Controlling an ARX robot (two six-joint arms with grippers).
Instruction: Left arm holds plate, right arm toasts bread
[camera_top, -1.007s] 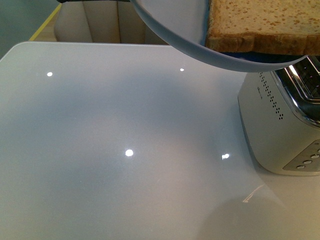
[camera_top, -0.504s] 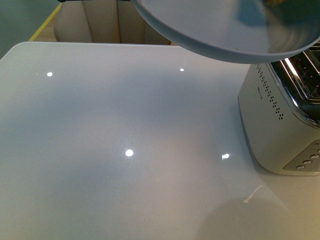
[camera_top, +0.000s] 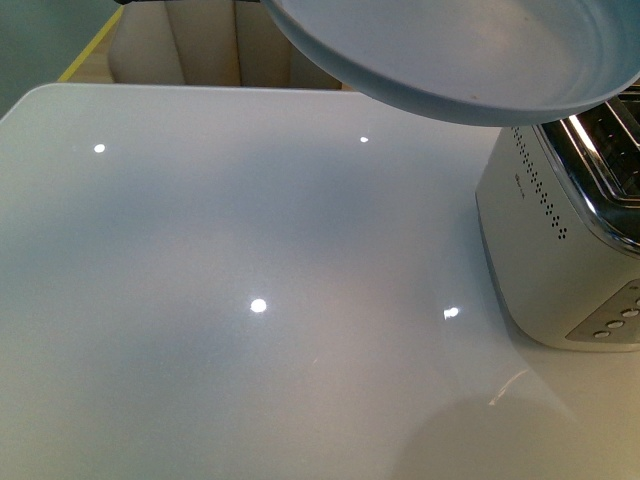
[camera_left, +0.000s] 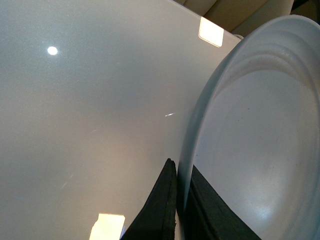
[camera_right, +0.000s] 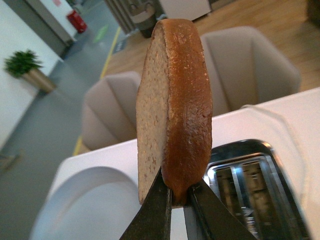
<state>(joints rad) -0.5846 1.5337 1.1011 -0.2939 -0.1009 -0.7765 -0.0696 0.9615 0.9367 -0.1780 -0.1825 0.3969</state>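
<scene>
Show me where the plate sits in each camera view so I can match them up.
Front view: the plate is at top right, tilted, overlapping the toaster.
Left wrist view: plate fills much of the picture, its rim clamped in the left pincer.
Right wrist view: plate is a pale curve beside the bread, on the side away from the toaster.
Shared landmark: the white table, in all three.

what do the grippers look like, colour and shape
Only the wrist views show them. The left gripper has two matte black, slightly grainy fingers tapering to narrow tips. The right gripper has a similar dark, flat, tapering pair. No cables or markings are visible; the front view shows neither arm.
</scene>
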